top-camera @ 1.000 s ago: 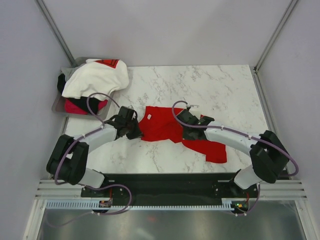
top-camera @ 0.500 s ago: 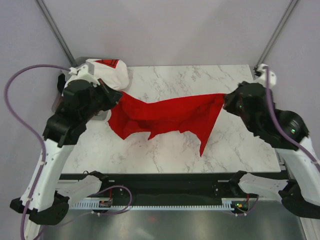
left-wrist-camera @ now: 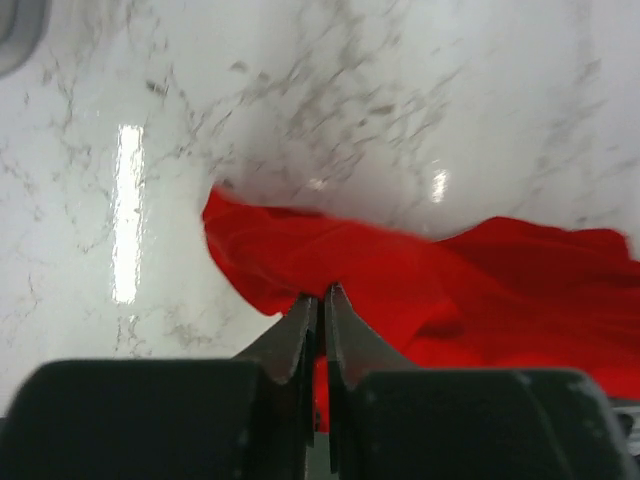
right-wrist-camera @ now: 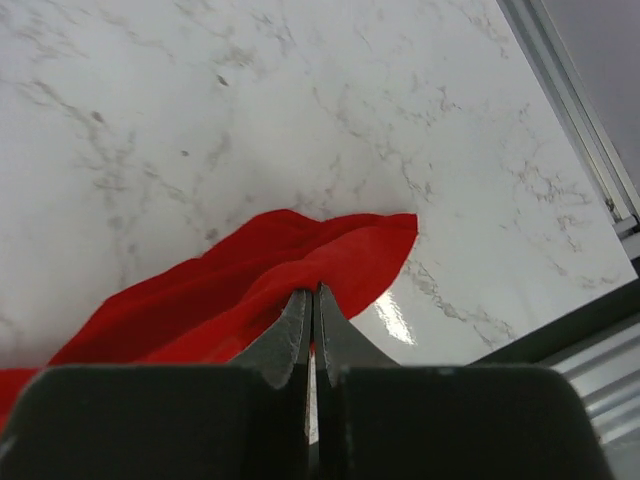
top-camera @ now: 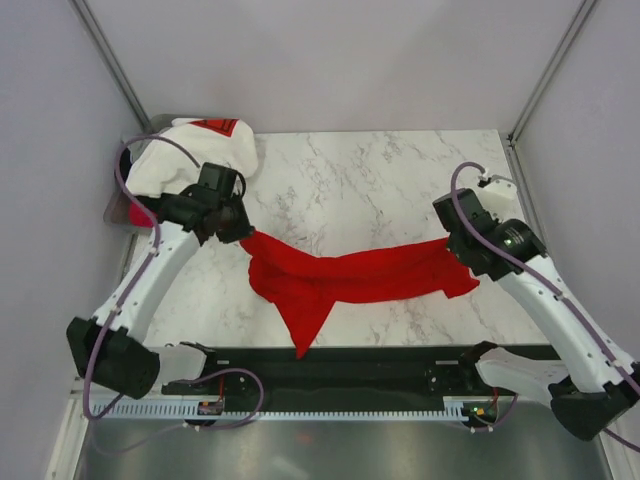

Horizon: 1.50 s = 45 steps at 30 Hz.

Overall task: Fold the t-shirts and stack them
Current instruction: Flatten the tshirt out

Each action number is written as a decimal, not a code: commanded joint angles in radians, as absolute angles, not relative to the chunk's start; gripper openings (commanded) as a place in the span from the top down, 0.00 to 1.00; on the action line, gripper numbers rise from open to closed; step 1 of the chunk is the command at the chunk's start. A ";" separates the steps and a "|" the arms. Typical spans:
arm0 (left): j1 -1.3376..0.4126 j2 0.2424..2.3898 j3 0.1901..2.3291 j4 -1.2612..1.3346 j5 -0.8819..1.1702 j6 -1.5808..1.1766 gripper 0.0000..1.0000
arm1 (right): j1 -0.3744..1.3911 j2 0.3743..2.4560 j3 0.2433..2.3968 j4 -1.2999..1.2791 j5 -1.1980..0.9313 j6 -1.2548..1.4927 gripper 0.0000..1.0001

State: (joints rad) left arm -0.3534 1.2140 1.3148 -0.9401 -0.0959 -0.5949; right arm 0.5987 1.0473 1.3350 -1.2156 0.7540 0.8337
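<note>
A bright red t-shirt (top-camera: 340, 275) stretches between both arms low over the marble table, sagging in the middle with a corner hanging over the near edge. My left gripper (top-camera: 243, 233) is shut on its left end; in the left wrist view the cloth (left-wrist-camera: 420, 280) is pinched between the fingertips (left-wrist-camera: 322, 297). My right gripper (top-camera: 452, 243) is shut on the right end, where red cloth (right-wrist-camera: 300, 260) spreads just beyond the fingertips (right-wrist-camera: 312, 295). A white t-shirt with a red mark (top-camera: 195, 150) lies on top of a pile at the back left, with pink (top-camera: 140, 215) showing beneath it.
The grey tray (top-camera: 113, 206) holding the pile sits at the table's back left corner. Metal frame posts rise at both back corners, and a rail (top-camera: 535, 210) runs along the table's right edge. Bare marble (top-camera: 380, 180) lies behind the red shirt.
A second ago both grippers were low at the crumpled red shirt. They lifted it and spread it wide, and have now lowered it toward the near edge, still stretched.
</note>
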 commanded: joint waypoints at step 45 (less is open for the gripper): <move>-0.678 1.327 0.687 -0.308 -0.005 -0.914 0.49 | 0.072 0.944 0.755 -0.730 -0.120 0.543 0.21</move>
